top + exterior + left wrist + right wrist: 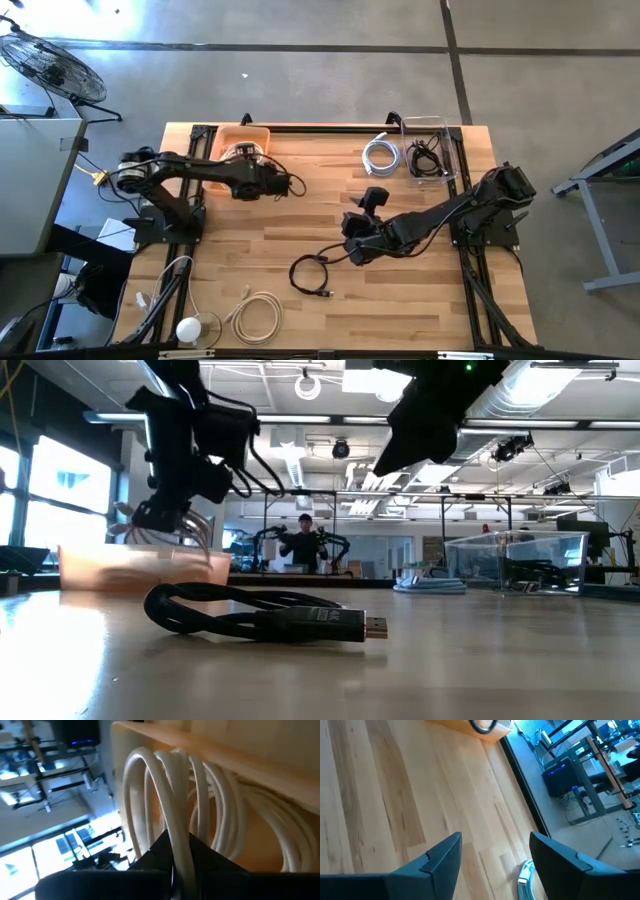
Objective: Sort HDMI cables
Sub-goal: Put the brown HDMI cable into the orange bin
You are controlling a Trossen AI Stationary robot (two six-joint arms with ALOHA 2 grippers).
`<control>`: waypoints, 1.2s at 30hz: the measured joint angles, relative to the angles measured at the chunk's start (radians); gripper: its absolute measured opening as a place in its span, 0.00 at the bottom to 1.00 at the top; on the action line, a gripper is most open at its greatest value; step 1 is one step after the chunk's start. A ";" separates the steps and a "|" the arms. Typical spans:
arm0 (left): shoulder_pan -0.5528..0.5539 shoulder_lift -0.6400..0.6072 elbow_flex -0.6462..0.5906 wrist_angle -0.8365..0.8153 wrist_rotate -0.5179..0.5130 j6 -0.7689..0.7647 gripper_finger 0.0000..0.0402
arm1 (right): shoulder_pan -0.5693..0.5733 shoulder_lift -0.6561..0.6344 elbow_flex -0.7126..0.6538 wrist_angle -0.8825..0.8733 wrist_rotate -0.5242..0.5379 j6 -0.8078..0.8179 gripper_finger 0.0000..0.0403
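Note:
My left gripper hovers over the orange bin at the table's far left and is shut on a cream-beige HDMI cable coil. In the low view the coil hangs below it, just above the bin. My right gripper is open above bare wood near the table's middle, touching nothing. A black HDMI cable lies loose on the table just to its near left. A silvery-white coil rests flat beside the clear bin, which holds black cables. Another cream coil lies by the near edge. My left gripper pinches a few strands of the cream coil between its two fingers, coming from above. The loops fan out beyond the fingertips and hang over the orange bin. Whether the coil's lower end touches the bin, I cannot tell.
A white round object and loose white cords sit at the near left corner. In the low view the black cable's plug points right. Bare wood shows between the two bins and under my right arm. A person stands far behind the table.

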 joint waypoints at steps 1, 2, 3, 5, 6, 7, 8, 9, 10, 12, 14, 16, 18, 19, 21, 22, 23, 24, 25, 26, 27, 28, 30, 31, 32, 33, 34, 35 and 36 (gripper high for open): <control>0.011 0.000 -0.003 0.028 0.016 0.031 0.05 | 0.000 0.000 0.000 -0.001 -0.001 0.006 0.56; 0.019 0.000 -0.004 0.046 0.029 0.050 0.05 | 0.000 0.000 0.000 -0.001 -0.006 0.011 0.56; 0.022 0.000 -0.004 0.057 0.037 0.066 0.05 | 0.000 0.000 0.000 0.004 -0.011 0.012 0.56; 0.023 0.000 -0.004 0.064 0.044 0.079 0.06 | 0.003 0.000 0.000 0.014 -0.017 0.010 0.56; 0.021 0.000 -0.004 0.064 0.049 0.079 0.07 | 0.006 0.000 0.000 0.020 -0.017 0.007 0.56; 0.021 0.000 -0.004 0.061 0.059 0.080 0.08 | 0.008 0.000 0.000 0.022 -0.016 0.006 0.56; 0.021 0.000 -0.004 0.055 0.070 0.081 0.10 | 0.008 0.000 0.000 0.024 -0.016 0.005 0.56; 0.021 0.000 -0.004 0.049 0.086 0.082 0.12 | 0.009 0.000 0.000 0.024 -0.018 0.005 0.56; 0.021 0.000 -0.004 0.045 0.099 0.083 0.14 | 0.009 0.000 0.000 0.024 -0.024 0.004 0.55; 0.021 0.000 -0.004 0.039 0.115 0.083 0.19 | 0.009 0.000 0.000 0.025 -0.038 0.004 0.55; 0.021 0.000 -0.004 0.025 0.119 0.075 0.24 | 0.008 0.000 0.000 0.025 -0.058 0.004 0.54; 0.021 0.000 -0.004 -0.003 0.116 0.075 0.29 | 0.008 0.000 0.000 0.025 -0.062 0.004 0.52; 0.014 0.000 -0.003 -0.025 0.102 0.075 0.33 | 0.008 0.000 0.000 0.027 -0.065 0.004 0.51; 0.006 0.000 -0.003 -0.033 0.094 0.075 0.35 | 0.008 0.000 0.000 0.028 -0.065 0.005 0.50; -0.020 0.000 0.000 -0.053 0.065 0.074 0.38 | 0.008 0.000 0.000 0.028 -0.070 0.006 0.48; -0.036 -0.002 0.009 -0.078 0.048 0.065 0.40 | 0.008 0.000 0.000 0.028 -0.073 0.004 0.48; -0.052 -0.008 0.022 -0.109 0.030 0.052 0.41 | 0.008 0.000 0.000 0.029 -0.074 0.004 0.47; -0.068 -0.012 0.038 -0.137 0.012 0.048 0.42 | 0.008 0.000 0.000 0.028 -0.076 0.003 0.46; -0.088 -0.013 0.059 -0.158 -0.001 0.040 0.43 | 0.008 0.000 0.000 0.029 -0.078 -0.002 0.46; -0.104 -0.014 0.083 -0.179 -0.003 0.029 0.43 | 0.009 0.000 0.000 0.032 -0.080 -0.008 0.46; -0.119 -0.019 0.107 -0.206 -0.001 0.019 0.44 | 0.008 0.000 0.000 0.036 -0.081 -0.010 0.46; -0.136 -0.026 0.136 -0.236 0.000 0.013 0.45 | 0.008 0.000 0.000 0.037 -0.087 -0.011 0.46; -0.175 -0.034 0.198 -0.275 0.010 -0.008 0.46 | 0.008 0.000 0.000 0.037 -0.107 -0.012 0.46; -0.195 -0.036 0.226 -0.305 0.024 -0.015 0.47 | 0.008 0.000 0.000 0.036 -0.116 -0.012 0.46; -0.219 -0.039 0.255 -0.339 0.049 -0.021 0.47 | 0.008 0.000 0.000 0.036 -0.126 -0.012 0.46; -0.247 -0.040 0.286 -0.355 0.073 -0.026 0.48 | 0.008 0.000 0.000 0.034 -0.139 -0.012 0.46; -0.276 -0.041 0.316 -0.370 0.104 -0.031 0.48 | 0.008 0.000 0.000 0.033 -0.153 -0.011 0.46; -0.304 -0.044 0.341 -0.394 0.148 -0.032 0.48 | 0.008 0.000 0.000 0.030 -0.166 -0.007 0.46; -0.337 -0.047 0.366 -0.421 0.206 -0.032 0.48 | 0.008 0.000 0.000 0.029 -0.180 -0.007 0.46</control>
